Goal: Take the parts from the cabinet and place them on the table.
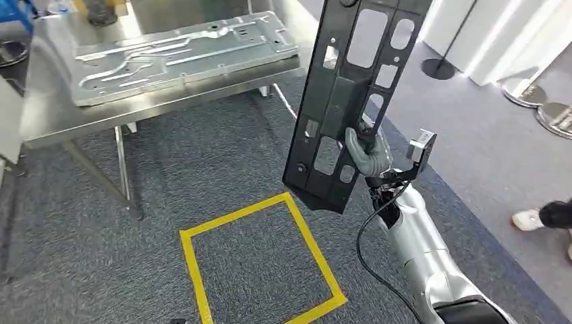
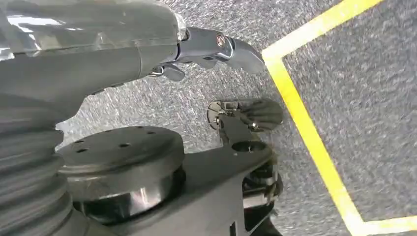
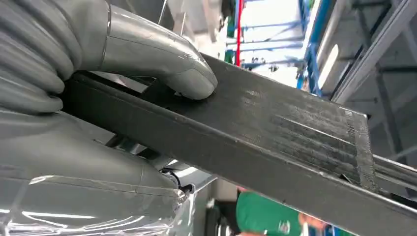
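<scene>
Now right hand [image 1: 367, 154] holds long flat black metal plate with cut-out holes [image 1: 354, 94], standing tall. Shiny steel bench [image 1: 162, 101] lies ahead-left of hand, near. Left hand [image 2: 216, 46] hangs empty, fingers apart.

Yellow tape square [image 1: 260, 260] on grey carpet [image 1: 202, 169]; stanchion bases [image 1: 539, 101] beyond.

The right hand [image 1: 367, 154] grips a long perforated panel [image 1: 351, 94], which stands nearly upright and reaches above and below the hand. Left of the hand and farther off stands the bench [image 1: 61, 118], a stamped metal sheet [image 1: 182, 57] lying flat on it. On the carpet below and left of the hand lies a taped square [image 1: 260, 263]. A person's shoe [image 1: 529, 219] is to its right.
</scene>
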Controlling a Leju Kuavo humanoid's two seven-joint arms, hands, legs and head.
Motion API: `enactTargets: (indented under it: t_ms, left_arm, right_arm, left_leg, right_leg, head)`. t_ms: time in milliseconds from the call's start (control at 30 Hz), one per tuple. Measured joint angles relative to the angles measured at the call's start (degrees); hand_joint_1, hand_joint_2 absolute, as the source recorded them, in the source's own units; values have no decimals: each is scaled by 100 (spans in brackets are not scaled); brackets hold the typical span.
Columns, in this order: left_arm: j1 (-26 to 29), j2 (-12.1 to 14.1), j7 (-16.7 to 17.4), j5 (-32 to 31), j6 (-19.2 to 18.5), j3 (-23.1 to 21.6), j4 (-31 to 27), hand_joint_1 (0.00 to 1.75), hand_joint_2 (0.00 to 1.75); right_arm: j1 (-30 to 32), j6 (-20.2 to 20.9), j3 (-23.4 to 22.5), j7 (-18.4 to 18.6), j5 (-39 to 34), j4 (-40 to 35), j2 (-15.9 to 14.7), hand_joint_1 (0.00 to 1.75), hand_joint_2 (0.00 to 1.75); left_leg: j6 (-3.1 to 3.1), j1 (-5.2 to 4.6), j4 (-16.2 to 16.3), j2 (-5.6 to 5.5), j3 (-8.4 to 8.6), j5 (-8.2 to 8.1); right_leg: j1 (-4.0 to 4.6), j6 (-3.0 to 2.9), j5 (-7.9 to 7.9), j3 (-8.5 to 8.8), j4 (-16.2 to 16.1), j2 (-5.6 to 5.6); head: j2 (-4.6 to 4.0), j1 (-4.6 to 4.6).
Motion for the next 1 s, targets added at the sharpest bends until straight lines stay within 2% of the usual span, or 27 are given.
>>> enactTargets:
  t_ms: [33, 67, 100, 167, 200, 233, 267, 300, 333, 367, 400, 433, 467, 533, 567, 633, 700, 733, 767, 833, 867, 900, 933, 967, 1000]
  left_arm:
    - [-4, -7, 0, -2, -2, -2, 0, 0, 175]
    - [-19, -11, 0, -13, -7, -2, 0, 0, 175]
    - [-18, -11, 7, -26, -18, -4, 0, 0, 175]
    - [10, -17, 9, -28, -22, -9, 0, 0, 175]
    - [15, -15, 7, -28, -22, -7, 0, 0, 175]
    - [22, -15, 2, -28, -22, -7, 0, 0, 175]
    - [18, -15, 2, -28, -22, -9, 0, 0, 175]
    - [2, -15, 2, -28, -22, -9, 0, 0, 175]
    - [-5, -15, 2, -28, -22, -11, 0, 0, 175]
    - [-3, -15, 2, -28, -22, -11, 0, 0, 175]
    - [7, -15, 2, -28, -22, -11, 0, 0, 175]
    - [13, -15, 2, -33, -17, -13, 0, 0, 175]
    - [12, -15, -4, -37, -11, -15, 0, 0, 175]
    - [2, -15, -28, -50, 15, -22, 0, 0, 175]
    - [-6, -15, -33, -50, 20, -24, 0, 0, 175]
    - [2, -15, -46, -52, 26, -24, 0, 0, 175]
    - [2, -15, -50, -52, 35, -24, 0, 0, 175]
    - [0, -15, -52, -52, 39, -26, 0, 0, 175]
    - [-13, -15, -61, -50, 44, -26, 0, 0, 175]
    - [-25, -17, -64, -50, 44, -26, 0, 0, 175]
    - [-20, -17, -64, -50, 42, -26, 0, 0, 175]
    - [-13, -17, -66, -48, 42, -26, 0, 0, 175]
    - [-5, -17, -63, -46, 39, -26, 0, 0, 175]
    - [-1, -17, -63, -44, 39, -26, 0, 0, 175]
    - [-4, -17, -63, -42, 39, -26, 0, 0, 175]
  right_arm:
    - [-10, 2, 0, 0, 0, 0, 0, 175, 175]
    - [-8, 0, -2, 2, 0, 0, -9, 175, 175]
    - [-5, -6, -11, 8, -2, 0, -24, 175, 175]
    - [10, -13, -9, 9, -7, -9, -20, 175, 175]
    - [10, -15, -9, -2, -11, -39, -11, 175, 175]
    - [6, -39, -11, -15, 0, -63, -11, 175, 175]
    - [8, -70, -18, -28, 2, -77, -9, 175, 175]
    - [9, -77, -28, -39, 2, -81, -9, 175, 175]
    - [16, -74, -44, -39, 7, -81, -11, 175, 175]
    - [33, -63, -52, -37, 13, -81, -11, 175, 175]
    - [52, -48, -55, -35, 13, -81, -11, 175, 175]
    - [64, -24, -55, -33, 13, -81, -11, 175, 175]
    - [66, -6, -55, -31, 15, -81, -11, 175, 175]
    - [50, 9, -59, -31, 17, -81, -11, 175, 175]
    - [39, 9, -70, -33, 17, -81, -11, 175, 175]
    - [31, 24, -85, -29, 24, -81, -11, 175, 175]
    - [28, 33, -85, -28, 26, -81, -7, 175, 175]
    - [31, 33, -85, -26, 26, -94, -7, 175, 175]
    - [17, 35, -87, -26, 26, -96, -5, 175, 175]
    - [6, 37, -94, -26, 26, -94, -9, 175, 175]
    - [27, 37, -94, -24, 26, -94, -9, 175, 175]
    - [49, 37, -94, -22, 26, -87, -9, 175, 175]
    - [63, 37, -96, -17, 28, -76, -9, 175, 175]
    - [62, 37, -94, -13, 33, -74, -9, 175, 175]
    - [54, 39, -94, -13, 33, -74, -7, 175, 175]
  left_leg:
    - [-16, 7, 19, -68, -10, -10]
    - [-48, -18, 53, -125, -54, -17]
    - [-77, 3, 43, -175, -84, -5]
    - [-158, 42, 8, -308, -99, 23]
    - [-202, 6, -5, -361, -99, 28]
    - [-200, -4, 79, -93, -120, -40]
    - [-225, -17, 346, 215, -227, -242]
    - [-251, -2, 766, 385, -413, -474]
    - [-271, 24, 1278, 465, -647, -709]
    - [-292, 45, 1711, 488, -847, -866]
    - [-309, 63, 1879, 496, -923, -874]
    - [-320, 78, 1735, 500, -844, -752]
    - [-325, 90, 1331, 509, -622, -528]
    - [-310, 98, 278, 557, -51, -92]
    - [-280, 71, 38, 613, 94, -187]
    - [-208, 46, 33, 586, 62, -167]
    - [-136, 25, -2, 560, 75, -156]
    - [-87, 60, -67, 558, 134, -120]
    - [-63, 49, -86, 548, 148, -123]
    - [-20, 31, -83, 537, 156, -137]
    - [-6, 19, -81, 524, 158, -148]
    - [-1, 14, -75, 509, 162, -160]
    - [-6, 12, -68, 490, 175, -174]
    - [-13, 11, -58, 469, 193, -196]
    - [-24, 12, -41, 451, 221, -227]
  right_leg:
    - [-11, -22, 156, 193, -458, 229]
    - [-33, -30, 82, 236, -566, 418]
    - [-15, -32, 95, 227, -561, 323]
    - [20, -85, 91, 228, -563, 222]
    - [-35, -138, 124, 257, -630, 152]
    - [-36, -174, 150, 304, -685, 90]
    - [-32, -209, 154, 328, -708, 49]
    - [-16, -217, 149, 335, -707, 0]
    - [-3, -231, 138, 339, -703, -49]
    - [5, -234, 132, 338, -701, -98]
    - [6, -229, 129, 339, -696, -130]
    - [6, -221, 121, 343, -691, -157]
    - [5, -204, 108, 349, -682, -177]
    - [0, -167, 67, 377, -659, -207]
    - [37, -131, 45, 367, -644, -218]
    - [36, -78, 49, 358, -645, -224]
    - [17, 2, 48, 379, -670, -241]
    - [-13, 30, -5, 374, -634, -232]
    - [-9, 38, -129, 291, -433, -183]
    - [-6, 61, -554, -202, 515, -138]
    - [-5, 68, -694, -461, 968, -129]
    - [-6, 68, -700, -639, 1223, -128]
    - [-5, 61, -568, -670, 1177, -128]
    - [-6, 50, -325, -562, 865, -127]
    - [-6, 34, -20, -349, 367, -127]
  head:
    - [0, 0]
    - [0, 0]
    - [0, 0]
    - [0, 0]
    - [0, 0]
    - [0, 0]
    - [0, -4]
    - [0, -2]
    - [0, -2]
    - [0, -2]
    - [0, -2]
    - [0, -2]
    - [0, -2]
    - [0, -2]
    - [0, -2]
    - [0, -2]
    - [0, -2]
    - [0, -2]
    - [0, -2]
    - [0, -2]
    - [0, -2]
    - [0, -2]
    - [0, 0]
    - [0, -2]
    - [0, -2]
